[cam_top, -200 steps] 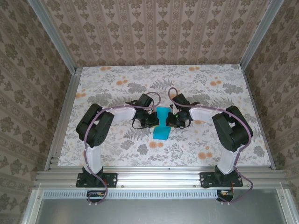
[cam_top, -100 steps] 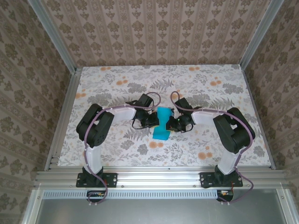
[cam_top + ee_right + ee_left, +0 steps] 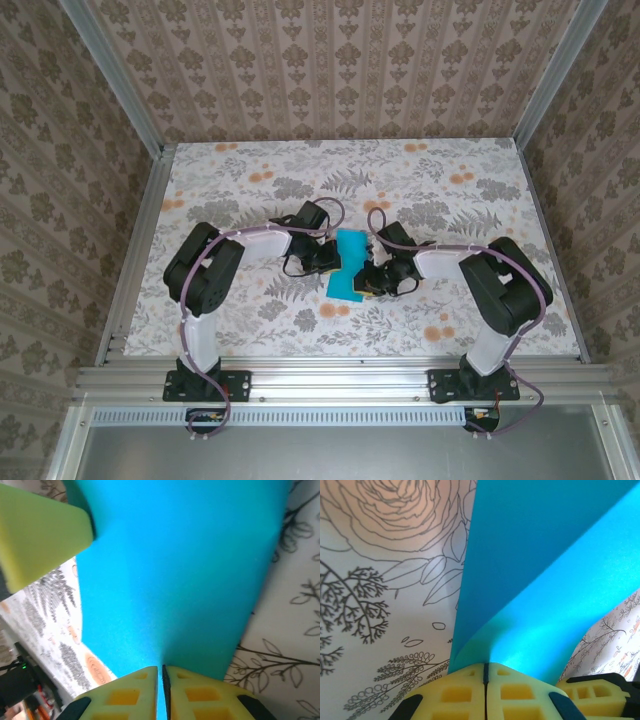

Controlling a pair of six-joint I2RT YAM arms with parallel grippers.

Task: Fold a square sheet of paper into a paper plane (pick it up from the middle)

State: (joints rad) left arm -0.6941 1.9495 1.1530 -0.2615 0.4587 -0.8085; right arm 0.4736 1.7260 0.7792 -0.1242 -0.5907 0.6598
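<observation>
The left pincer [image 3: 485,667], its yellow foam-like fingers pressed flat together, pinches one edge of the thin teal-blue sheet of paper [image 3: 545,580]; in the left wrist view the sheet rises from that seam and curls over in a smooth bend, one flap going up, the other sweeping off to the side. The right pincer [image 3: 161,669] presses on top of the sheet [image 3: 175,570] and slides along it, its two yellow fingers nearly shut, and the teal surface spreads away from the fingertips in a broad, unmarked span. Beyond that span, in the right wrist view, one yellow finger of the left pincer [image 3: 40,535] sits at the sheet's far side. From above, the sheet [image 3: 348,265] lies folded on the bench between the two pincers, the left pincer [image 3: 325,258] touching its left edge and the right pincer [image 3: 375,278] touching its right edge, slightly nearer the arm bases. Under the sheet lies the pale flower-printed bench [image 3: 250,180], and the sheet sits near the bench's middle.
</observation>
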